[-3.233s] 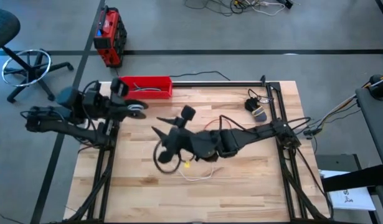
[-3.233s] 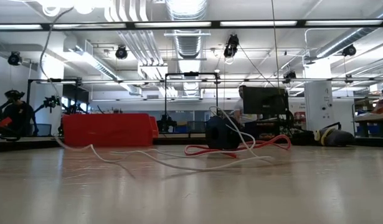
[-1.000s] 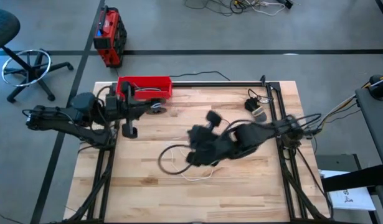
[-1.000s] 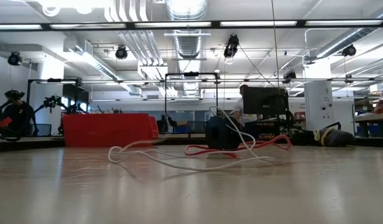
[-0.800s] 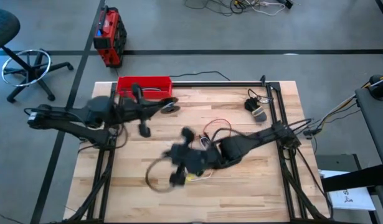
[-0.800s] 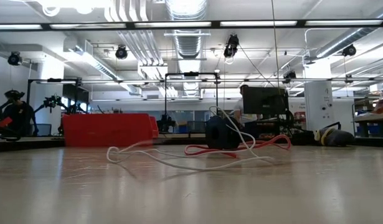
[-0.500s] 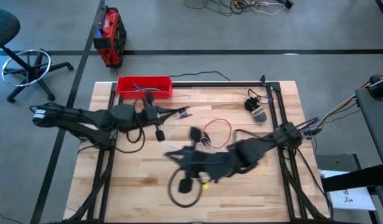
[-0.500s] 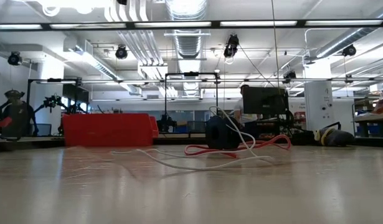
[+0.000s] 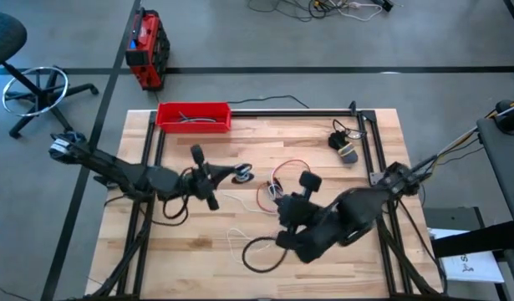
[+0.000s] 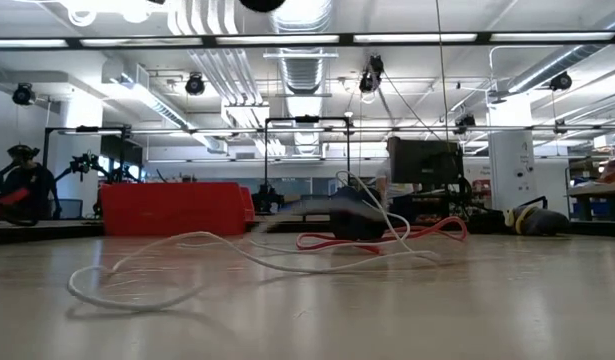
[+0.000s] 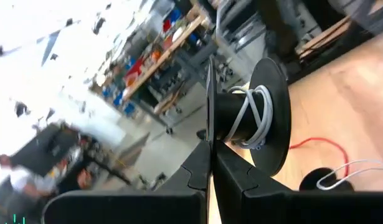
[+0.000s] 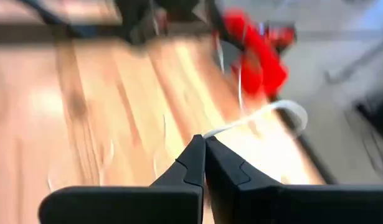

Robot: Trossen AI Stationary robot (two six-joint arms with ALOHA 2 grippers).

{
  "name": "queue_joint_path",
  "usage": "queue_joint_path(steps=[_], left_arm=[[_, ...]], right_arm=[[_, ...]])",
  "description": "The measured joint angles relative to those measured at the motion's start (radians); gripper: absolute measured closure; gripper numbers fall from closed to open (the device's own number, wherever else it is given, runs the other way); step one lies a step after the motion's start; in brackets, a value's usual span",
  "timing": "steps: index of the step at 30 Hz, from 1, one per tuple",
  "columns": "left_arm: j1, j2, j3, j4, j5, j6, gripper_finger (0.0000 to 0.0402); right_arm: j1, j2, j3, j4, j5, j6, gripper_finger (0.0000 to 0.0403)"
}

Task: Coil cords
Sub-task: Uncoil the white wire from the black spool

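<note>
1. The left gripper [image 11: 210, 165] has its two dark fingers pressed together on the thin rim of a black plastic spool [image 11: 250, 121], which has a few turns of the thin white cord [image 11: 256, 115] wound round its hub
2. In the high view the left gripper [image 9: 231, 174] hangs over the middle of the pale wooden slatted table [image 9: 181, 242], nearer the table's back edge than its front, with the spool [image 9: 242, 175] at its tip
3. The right gripper [image 12: 203, 152] has its fingers closed to a point, and the white cord [image 12: 260, 118] runs out from that tip in a loose arc; the pinch itself is blurred
4. In the high view the right gripper [image 9: 286, 240] is over the table's front half, to the right of the left gripper and nearer the front edge
5. The white cord [image 9: 236, 238] trails in loose bends across the table between the two grippers; in the low view it lies as a wide flat loop [image 10: 137, 275] on the table top
6. The thin red cord [image 9: 277, 180] lies in a loose ring on the table's middle, just beside the spool; the low view shows it [image 10: 387, 240] flat on the wood
7. A red rectangular plastic tray [image 9: 194, 116] sits at the table's back-left corner, well apart from both grippers
8. A small dark clump of cable [image 9: 344, 144] lies near the table's back-right corner
9. A red and black case [image 9: 145, 50] stands on the grey floor beyond the table's back-left corner
</note>
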Motion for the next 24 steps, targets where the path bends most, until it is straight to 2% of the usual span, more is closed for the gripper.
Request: queue_joint_path(steps=[3, 5, 9, 11, 13, 15, 17, 20, 24], left_arm=[[-0.058, 0.000, 0.008, 0.036, -0.002, 0.035, 0.0401], [-0.087, 0.000, 0.024, 0.082, -0.002, 0.025, 0.0401], [-0.103, -0.002, 0.063, 0.169, -0.002, -0.078, 0.0401], [-0.092, -0.002, 0.082, 0.188, -0.002, -0.157, 0.0401], [-0.072, -0.001, 0.090, 0.198, -0.002, -0.235, 0.0401], [-0.051, 0.001, 0.090, 0.186, -0.002, -0.257, 0.0401], [-0.040, 0.002, 0.085, 0.133, -0.002, -0.253, 0.0401], [-0.038, 0.002, 0.082, 0.011, -0.002, -0.215, 0.0401], [-0.039, 0.006, 0.078, -0.115, -0.002, -0.198, 0.0401]], right_arm=[[-0.005, 0.057, -0.027, -0.099, -0.031, 0.117, 0.0403], [-0.011, 0.092, -0.062, -0.100, -0.029, 0.127, 0.0403], [-0.034, 0.171, -0.132, 0.046, -0.020, 0.057, 0.0403], [-0.044, 0.219, -0.143, 0.224, -0.021, -0.072, 0.0403], [-0.044, 0.256, -0.140, 0.460, -0.024, -0.285, 0.0403], [-0.038, 0.281, -0.110, 0.687, -0.027, -0.521, 0.0403], [-0.021, 0.289, -0.062, 0.837, -0.018, -0.727, 0.0403], [0.008, 0.277, 0.013, 0.915, 0.061, -0.920, 0.0403], [0.057, 0.187, 0.002, 0.961, 0.197, -1.043, 0.0403]])
